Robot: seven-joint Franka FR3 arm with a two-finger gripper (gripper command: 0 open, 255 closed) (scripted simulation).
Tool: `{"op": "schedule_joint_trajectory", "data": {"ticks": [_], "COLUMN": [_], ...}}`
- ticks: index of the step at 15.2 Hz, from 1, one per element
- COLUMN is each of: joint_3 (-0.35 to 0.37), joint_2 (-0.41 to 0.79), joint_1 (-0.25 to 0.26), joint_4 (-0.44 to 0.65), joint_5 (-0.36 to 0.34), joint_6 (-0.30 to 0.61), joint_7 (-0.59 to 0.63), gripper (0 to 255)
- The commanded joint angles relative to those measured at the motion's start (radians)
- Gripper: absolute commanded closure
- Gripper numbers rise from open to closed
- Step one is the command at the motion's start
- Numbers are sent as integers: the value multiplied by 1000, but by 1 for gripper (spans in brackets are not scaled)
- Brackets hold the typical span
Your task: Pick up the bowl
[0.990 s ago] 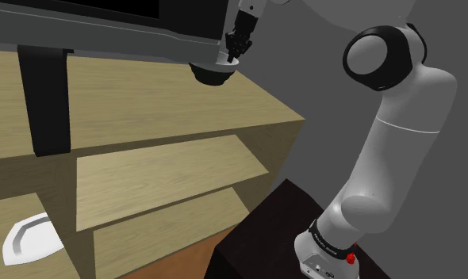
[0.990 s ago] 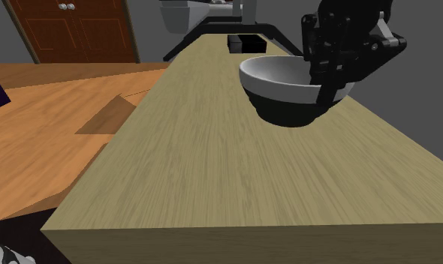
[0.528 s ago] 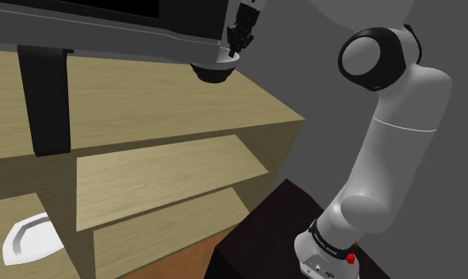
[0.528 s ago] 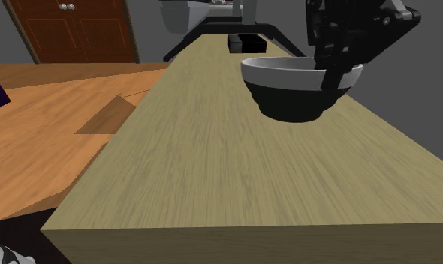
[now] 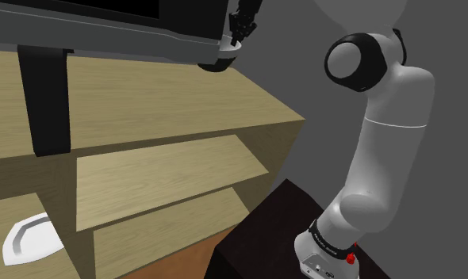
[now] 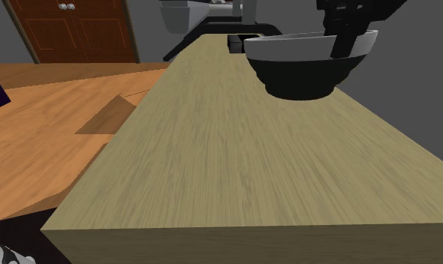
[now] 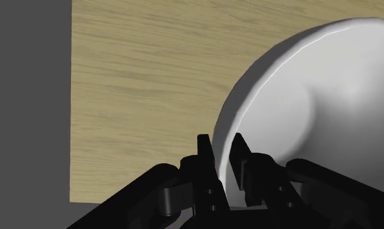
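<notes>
Lifting is the step in hand: gripper [image 7: 220,146] clamped on the bowl [image 6: 302,67] by its rim at 3 o'clock in the second exterior view, bowl apparently hanging well above the wood top [image 6: 212,165]; next move likely wants a steady vertical rise, no tilt.

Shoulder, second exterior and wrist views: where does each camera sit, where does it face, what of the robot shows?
Shoulder view: beside the stand, facing down over the wooden cabinet; shows the arm and gripper.
Second exterior view: low at the cabinet's end, facing along its top toward a brown door; shows the gripper.
Wrist view: on the wrist, facing down at the cabinet; shows the gripper.
Shared: the last two show the gripper shut on the bowl's rim.
</notes>
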Motion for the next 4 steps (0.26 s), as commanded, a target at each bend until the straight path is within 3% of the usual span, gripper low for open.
{"op": "schedule_joint_trajectory", "data": {"ticks": [1, 4], "joint_3": [0, 1], "joint_2": [30, 53], "joint_1": [-11, -19], "joint_4": [79, 134], "joint_5": [9, 16], "joint_6": [-49, -80], "joint_7": [5, 8], "gripper": [255, 255]}}
